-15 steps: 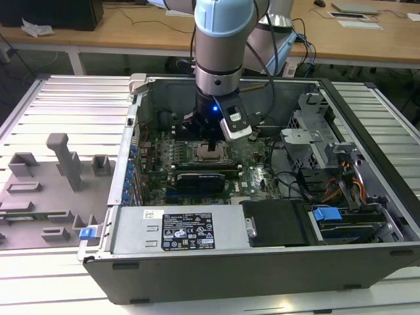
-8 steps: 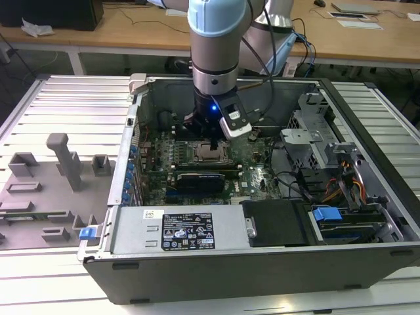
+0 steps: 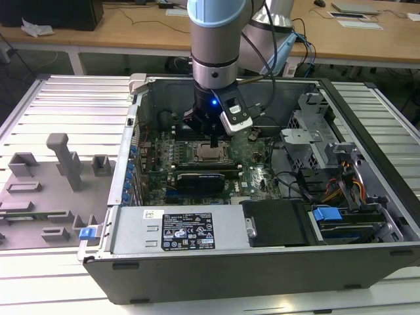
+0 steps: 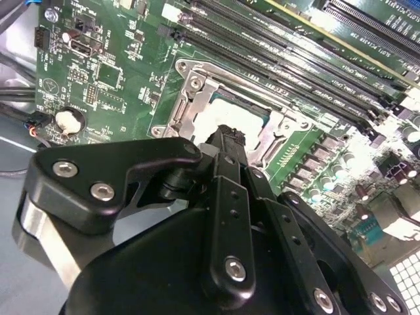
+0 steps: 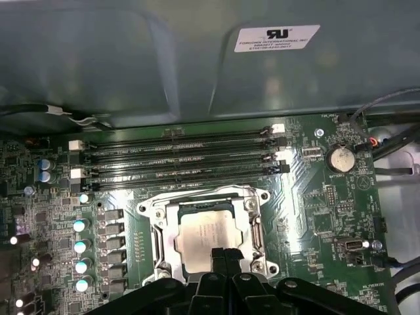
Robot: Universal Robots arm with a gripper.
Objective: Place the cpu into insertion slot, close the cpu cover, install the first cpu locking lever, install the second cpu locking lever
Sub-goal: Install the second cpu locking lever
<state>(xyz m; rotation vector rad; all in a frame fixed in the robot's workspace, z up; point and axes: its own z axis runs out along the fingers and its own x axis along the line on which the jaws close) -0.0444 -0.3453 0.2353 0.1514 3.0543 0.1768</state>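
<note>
One open computer case (image 3: 262,262) lies on the slatted bench (image 3: 59,105), with one green motherboard (image 5: 315,203) inside. One cpu (image 5: 209,231) sits in the insertion slot (image 5: 157,243), pale metal face up. One cpu cover (image 5: 252,226) lies flat around the chip, which shows through its window. One end effector (image 5: 225,254) hangs directly over the insertion slot; its two fingertips (image 5: 218,256) are pressed together with nothing between them, poised at the cpu's near edge. Whether they touch the chip cannot be told. Four long black memory slots (image 5: 177,154) run side by side just beyond the insertion slot. One coin cell battery (image 5: 341,157) sits well apart from the insertion slot.
</note>
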